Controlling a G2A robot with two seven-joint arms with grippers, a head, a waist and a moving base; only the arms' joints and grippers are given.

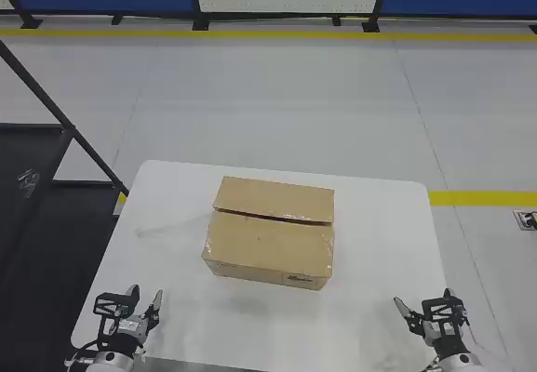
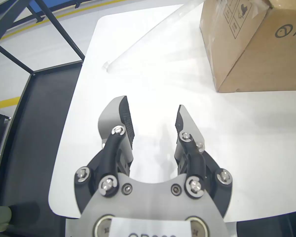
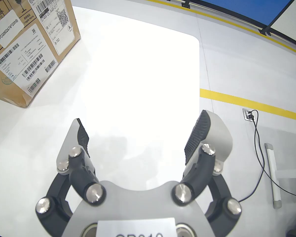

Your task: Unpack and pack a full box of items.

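On the table (image 1: 380,270), the spread, empty left gripper (image 2: 152,102) (7 o'clock) and right gripper (image 3: 141,115) (5 o'clock) are still and clear of the box (image 1: 268,244).

The brown rectangular cardboard box (image 1: 270,232) looks matt and papery, with creased glossy tape over its seam. A loose clear plastic tape strip (image 2: 162,25) trails onto the white rounded-corner table (image 1: 380,279), whose top is smooth with a soft sheen. The white paper labels (image 3: 37,60) on one side of the box look flat and matt. The left gripper (image 2: 153,122) and the right gripper (image 3: 140,136) have brushed silver metal plates, ribbed matt black pads (image 3: 196,134), matt black plastic links and shiny metal screws.
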